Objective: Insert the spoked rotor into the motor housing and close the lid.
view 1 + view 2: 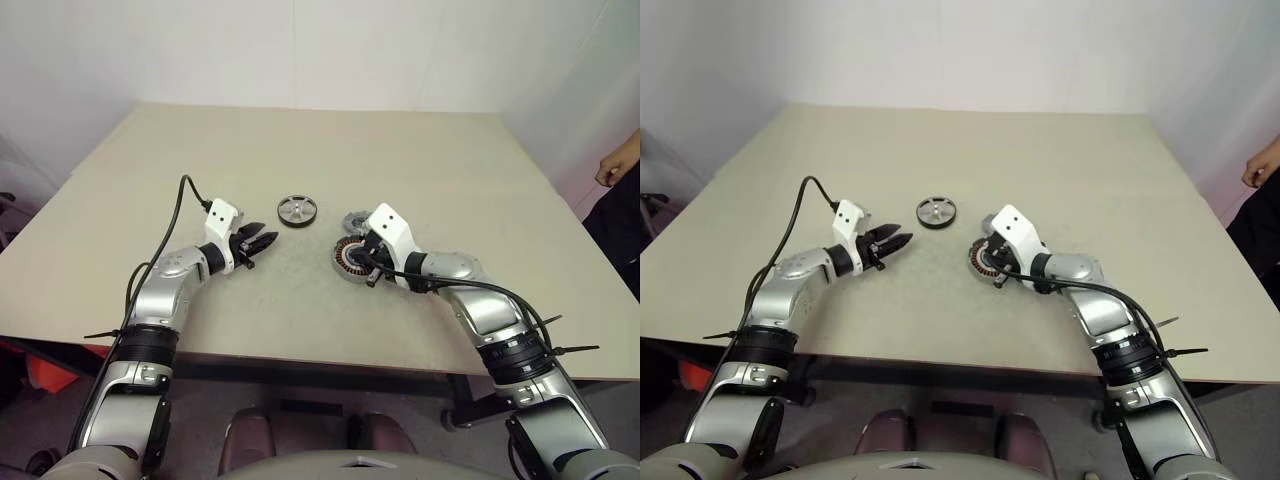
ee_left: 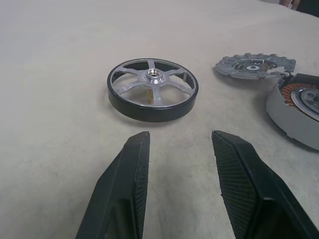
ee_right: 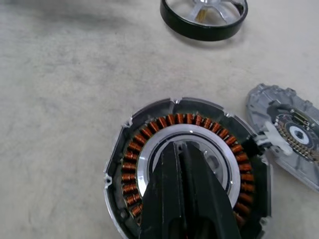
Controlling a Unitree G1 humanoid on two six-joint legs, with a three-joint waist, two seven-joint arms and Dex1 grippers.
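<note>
Left pincer point(image 2: 179, 144), fingers apart, faces the spoked rotor point(image 2: 152, 89) lying just ahead on the table point(image 1: 300, 150).

Both head views look forward and down over the counter point(image 1: 300, 150) from above. Each wrist view looks close along its end effector; both share the spoked rotor point(image 2: 152, 89).

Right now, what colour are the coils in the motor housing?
Copper-orange coils ring the grey motor housing; clearest in the right wrist view.
</note>
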